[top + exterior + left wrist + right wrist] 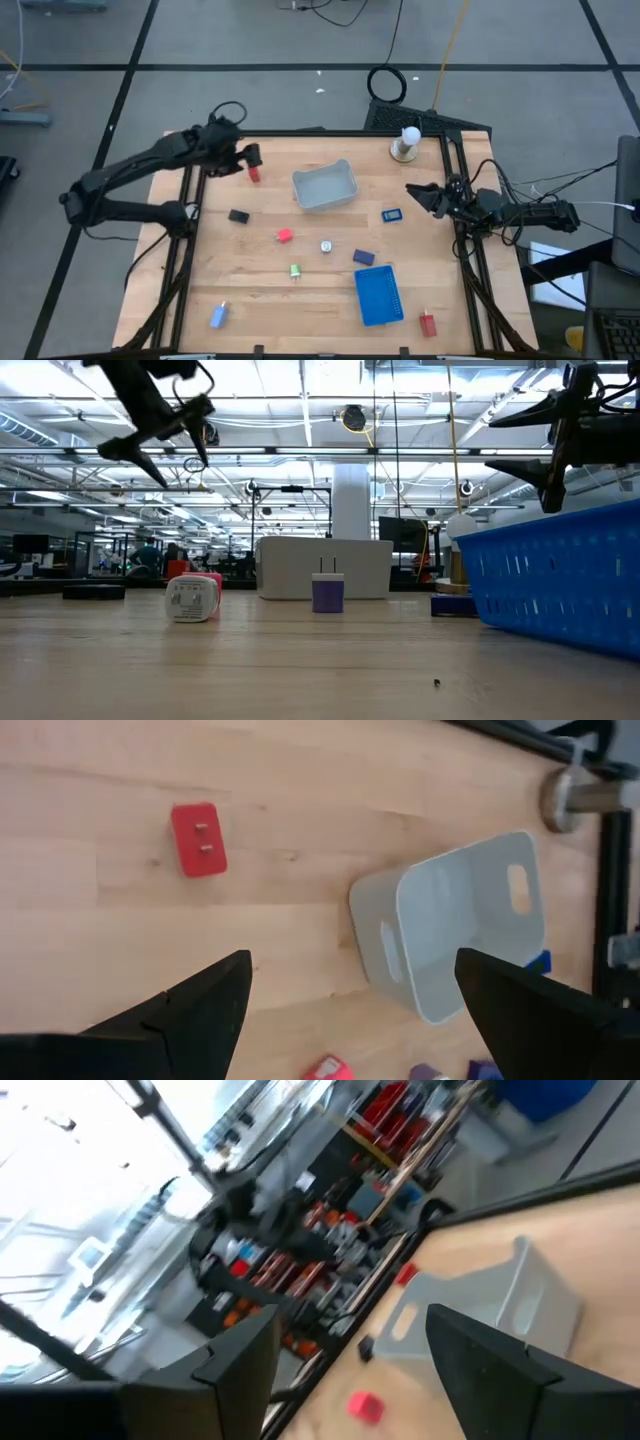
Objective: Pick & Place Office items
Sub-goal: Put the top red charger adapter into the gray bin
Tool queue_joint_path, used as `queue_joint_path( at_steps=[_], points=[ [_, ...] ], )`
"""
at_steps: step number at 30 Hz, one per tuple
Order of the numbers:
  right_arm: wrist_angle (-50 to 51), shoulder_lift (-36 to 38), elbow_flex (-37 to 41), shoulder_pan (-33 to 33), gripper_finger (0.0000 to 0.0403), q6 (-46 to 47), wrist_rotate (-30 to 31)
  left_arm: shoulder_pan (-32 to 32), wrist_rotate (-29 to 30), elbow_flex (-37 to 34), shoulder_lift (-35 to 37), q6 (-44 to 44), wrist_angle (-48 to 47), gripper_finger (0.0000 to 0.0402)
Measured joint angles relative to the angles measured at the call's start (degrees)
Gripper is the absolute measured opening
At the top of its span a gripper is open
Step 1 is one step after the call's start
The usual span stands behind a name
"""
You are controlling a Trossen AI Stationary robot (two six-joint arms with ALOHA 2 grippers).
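Observation:
Small office items lie scattered on the wooden table: a red block (pixel 254 173) (pixel 198 840) at the far left, a black piece (pixel 238 215), a pink-red one (pixel 285 236), a silver one (pixel 326 246), a green one (pixel 295 270), a dark blue one (pixel 364 257), a light blue one (pixel 219 316), a blue one (pixel 391 214) and a red one (pixel 428 324). My left gripper (pixel 247 157) (pixel 352 965) hangs open above the table, just beyond the red block, and holds nothing. My right gripper (pixel 412 190) (pixel 352 1320) waits open and raised at the right edge.
A pale grey bin (pixel 324 186) (pixel 460 925) stands at the table's far middle. A flat blue tray (pixel 378 295) (pixel 560 575) lies near the front right. A white knob on a round base (pixel 405 143) stands at the far right corner. Black frame rails run along both sides.

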State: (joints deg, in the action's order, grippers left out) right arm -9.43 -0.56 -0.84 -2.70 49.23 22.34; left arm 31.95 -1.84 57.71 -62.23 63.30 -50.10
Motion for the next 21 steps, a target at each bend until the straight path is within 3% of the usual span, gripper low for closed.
queue_joint_path(
  at_steps=[4, 13, 21],
  points=[
    [1.42, 0.0, 0.0, 0.0, 0.0242, 1.98, -4.0, 2.98, -1.18, 3.67, -6.32, 0.44, -1.66, 0.0349],
    [4.13, -0.02, 0.0, -0.02, 0.0242, 5.59, -7.64, 10.32, 0.61, 20.16, -19.57, -7.62, -24.69, 0.0349],
    [4.15, -0.02, 0.0, -0.02, 0.0242, 5.46, -7.64, 11.16, 0.89, 22.21, -26.12, -10.32, -26.19, 0.0349]
  ],
)
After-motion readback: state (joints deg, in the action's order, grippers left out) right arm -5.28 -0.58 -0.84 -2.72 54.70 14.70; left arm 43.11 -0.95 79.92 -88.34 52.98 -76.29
